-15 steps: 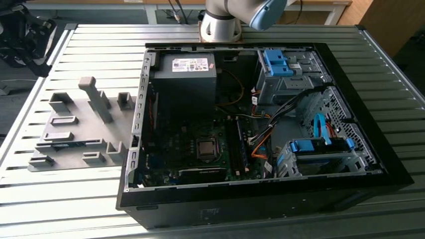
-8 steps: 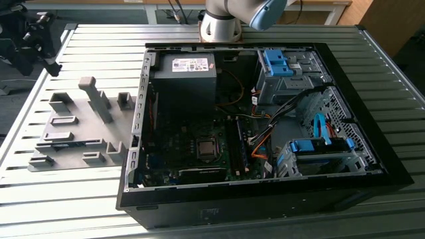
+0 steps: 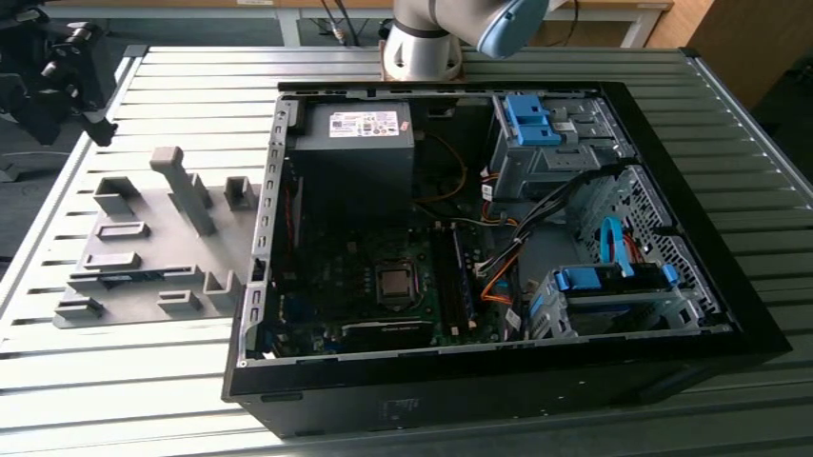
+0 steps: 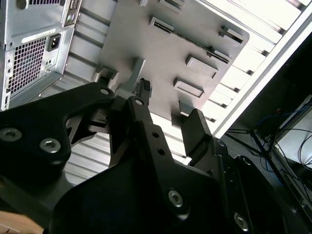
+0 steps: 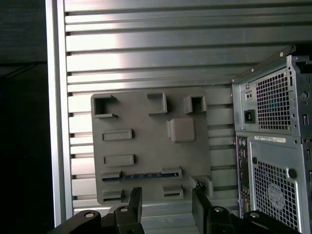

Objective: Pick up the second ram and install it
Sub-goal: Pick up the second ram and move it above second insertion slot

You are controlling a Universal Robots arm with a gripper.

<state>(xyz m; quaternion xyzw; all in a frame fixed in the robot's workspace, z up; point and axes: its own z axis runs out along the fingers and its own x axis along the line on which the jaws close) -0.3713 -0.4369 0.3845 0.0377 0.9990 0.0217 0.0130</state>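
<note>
Hangs over the grey holder tray [image 5: 151, 146] with the pincer [image 5: 168, 210] spread apart, clamped on nothing. In that tray, cradled on its long edge between two low brackets, the second ram [image 5: 141, 175], blue-green, below the parted fingertips [image 5: 135, 202] and untouched. Elsewhere on the tray, only moulded blocks and slots. To the exterior view's right of the tray, on the slatted tabletop [image 3: 166, 381], an open computer case [image 3: 749, 319] holding a power supply [image 3: 362, 143], a motherboard [image 3: 381, 286], blue drive caddies [image 3: 610, 278] and loose orange and black cables [image 3: 502, 271].
</note>
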